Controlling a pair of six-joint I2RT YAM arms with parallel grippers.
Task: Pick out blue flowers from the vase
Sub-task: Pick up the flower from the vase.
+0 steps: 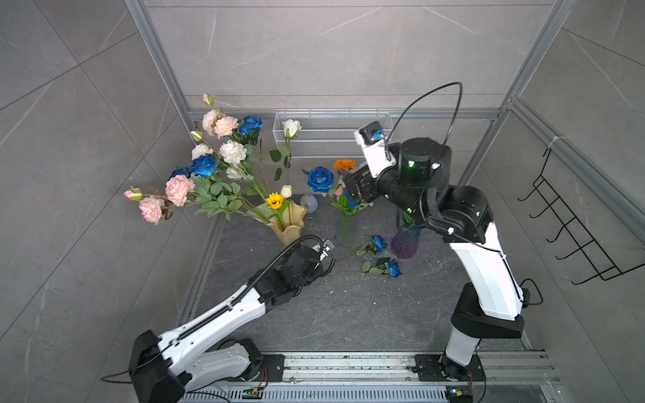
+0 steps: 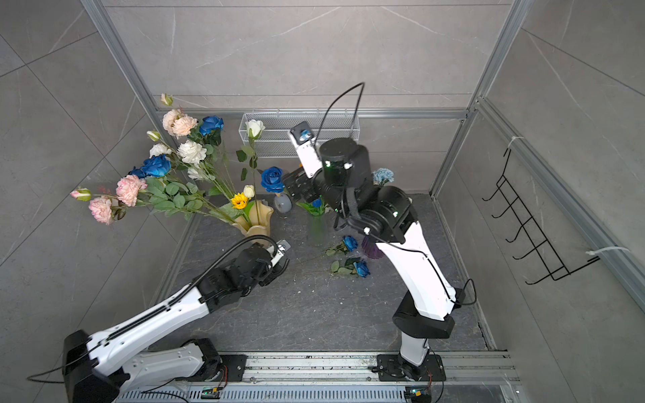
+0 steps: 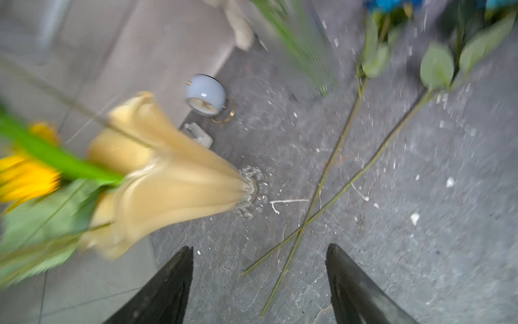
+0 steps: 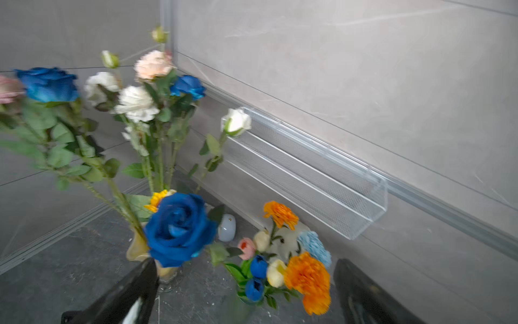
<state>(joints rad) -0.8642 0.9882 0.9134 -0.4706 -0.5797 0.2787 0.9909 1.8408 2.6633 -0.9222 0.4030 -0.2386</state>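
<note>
Two blue roses (image 1: 379, 243) lay crossed near the bench's (image 1: 314, 314) middle. Other blue blooms (image 1: 203, 165) remained in the amber vase (image 1: 288, 234) and clear vase (image 1: 346, 231). The left gripper (image 3: 260, 248) and right gripper (image 4: 246, 262) both stood spread, empty.

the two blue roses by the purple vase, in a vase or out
Out. Both blue roses lie flat on the tabletop, their bare stems crossing.

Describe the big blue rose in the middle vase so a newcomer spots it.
Find the mesh basket on the back wall. Below it a clear vase stands between a tan vase and a purple one. The rose is its only rose: large, deep blue, beside small tulips and orange carnations.
</note>
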